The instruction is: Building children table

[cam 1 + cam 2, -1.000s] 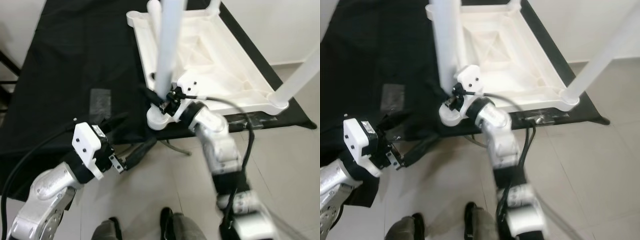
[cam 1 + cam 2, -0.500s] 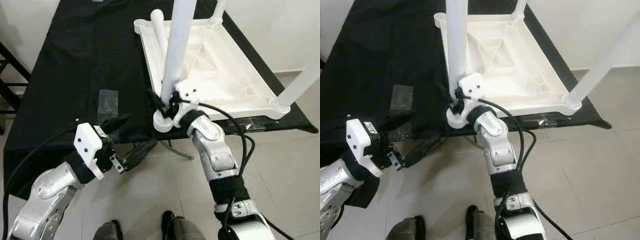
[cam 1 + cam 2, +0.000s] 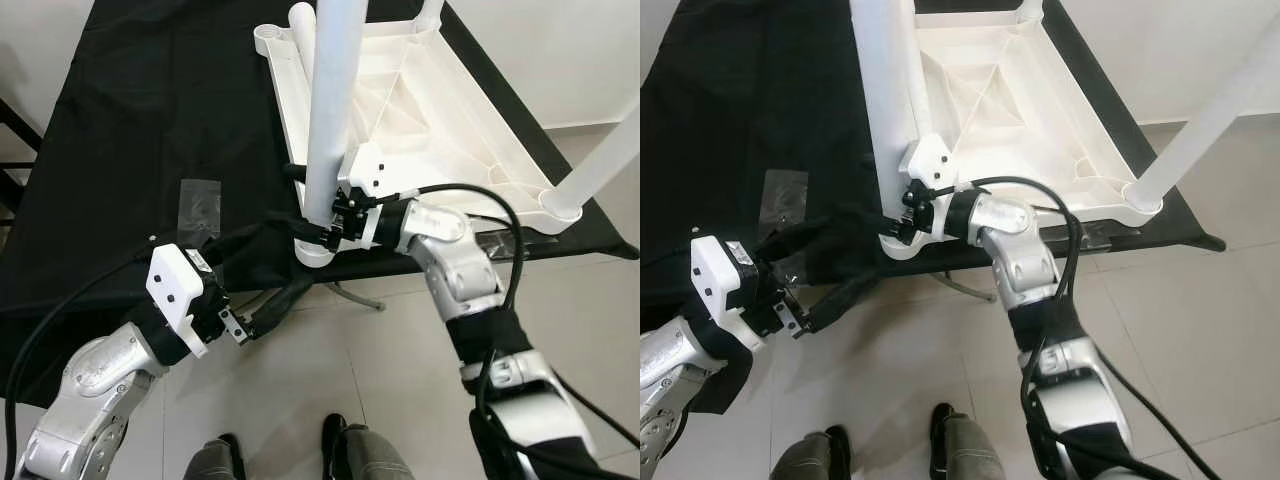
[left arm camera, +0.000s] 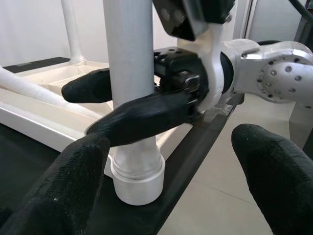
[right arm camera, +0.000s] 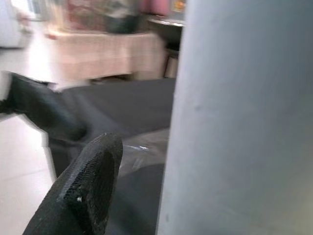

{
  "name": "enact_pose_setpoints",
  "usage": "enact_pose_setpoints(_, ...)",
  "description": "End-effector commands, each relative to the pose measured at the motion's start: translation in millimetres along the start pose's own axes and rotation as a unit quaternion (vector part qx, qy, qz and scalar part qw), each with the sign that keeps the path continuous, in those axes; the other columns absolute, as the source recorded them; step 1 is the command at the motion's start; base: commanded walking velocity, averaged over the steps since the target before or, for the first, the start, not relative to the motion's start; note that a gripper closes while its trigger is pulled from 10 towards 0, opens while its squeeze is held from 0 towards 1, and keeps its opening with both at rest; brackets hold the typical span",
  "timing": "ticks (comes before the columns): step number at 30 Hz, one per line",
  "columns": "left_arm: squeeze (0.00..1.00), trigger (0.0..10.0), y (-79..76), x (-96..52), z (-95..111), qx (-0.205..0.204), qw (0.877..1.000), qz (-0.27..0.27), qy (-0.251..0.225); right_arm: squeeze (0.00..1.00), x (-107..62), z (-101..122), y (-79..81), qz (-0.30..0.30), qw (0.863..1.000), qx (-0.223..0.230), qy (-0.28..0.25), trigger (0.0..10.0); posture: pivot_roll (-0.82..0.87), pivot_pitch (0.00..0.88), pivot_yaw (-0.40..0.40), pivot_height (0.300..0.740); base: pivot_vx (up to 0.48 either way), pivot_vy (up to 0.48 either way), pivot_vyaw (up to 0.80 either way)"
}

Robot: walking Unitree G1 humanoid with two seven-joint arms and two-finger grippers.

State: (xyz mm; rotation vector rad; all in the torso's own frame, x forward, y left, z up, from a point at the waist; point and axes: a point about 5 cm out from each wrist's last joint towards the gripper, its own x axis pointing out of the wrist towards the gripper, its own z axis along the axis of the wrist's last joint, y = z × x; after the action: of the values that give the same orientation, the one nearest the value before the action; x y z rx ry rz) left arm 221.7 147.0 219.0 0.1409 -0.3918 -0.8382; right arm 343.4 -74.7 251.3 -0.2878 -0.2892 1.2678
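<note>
Right claw (image 3: 322, 212) is open around the white leg (image 3: 330, 110) just above its socket at the near corner of the upturned table top (image 3: 450, 130), which is lying on the black worktop (image 3: 150, 130). Left claw (image 3: 265, 300) is waiting open beside it. We are risking a tilted leg jamming, or the top sliding off the edge

Pale tiled floor (image 3: 560, 330) under a white wall (image 3: 560, 50)

A: Arms: silver castings, black joint bands, screw heads dotted on the right forearm (image 4: 281, 73).
B: White camera block (image 3: 172, 287) on left wrist; black cables; long black fingers (image 4: 142, 117).
</note>
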Motion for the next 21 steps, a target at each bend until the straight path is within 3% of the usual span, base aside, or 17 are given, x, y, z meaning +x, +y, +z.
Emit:
enact_pose_setpoints(1,0.00,10.0,-3.0,-0.2,-1.6,0.000,1.000,-0.003,0.001,0.00,5.5,5.3,2.0,0.060,0.998,0.004,-0.013,10.0,0.05,0.265,-0.090,0.740,0.000,0.000,0.00)
enact_pose_setpoints(4,0.00,10.0,-3.2,0.1,-1.6,0.001,1.000,-0.003,0.001,0.00,5.7,9.2,-6.1,0.084,0.996,0.012,-0.016,10.0,0.05,0.263,-0.089,0.740,0.000,0.000,0.00)
enact_pose_setpoints(5,0.00,10.0,-3.2,-0.1,-1.3,0.001,1.000,-0.003,0.001,0.00,6.2,10.1,-9.8,0.087,0.996,0.015,-0.015,6.7,0.06,0.264,-0.088,0.740,0.000,0.000,0.00)
enact_pose_setpoints(7,0.00,10.0,-3.2,-0.1,-1.3,0.001,1.000,-0.003,0.001,0.00,6.2,10.1,-9.8,0.087,0.996,0.015,-0.015,6.7,0.06,0.264,-0.088,0.740,0.000,0.000,0.00)
enact_pose_setpoints(8,0.00,10.0,-3.3,-0.3,-0.9,0.002,1.000,-0.003,0.001,0.00,6.2,10.7,-12.5,0.091,0.996,0.018,-0.016,0.0,0.06,0.264,-0.088,0.740,0.000,0.000,0.00)
enact_pose_setpoints(21,0.00,10.0,-5.1,-2.3,-0.9,-0.001,1.000,-0.004,0.003,0.00,-4.2,1.7,-16.4,0.090,0.995,0.031,-0.014,0.0,0.06,0.261,-0.082,0.740,0.000,0.000,0.00)
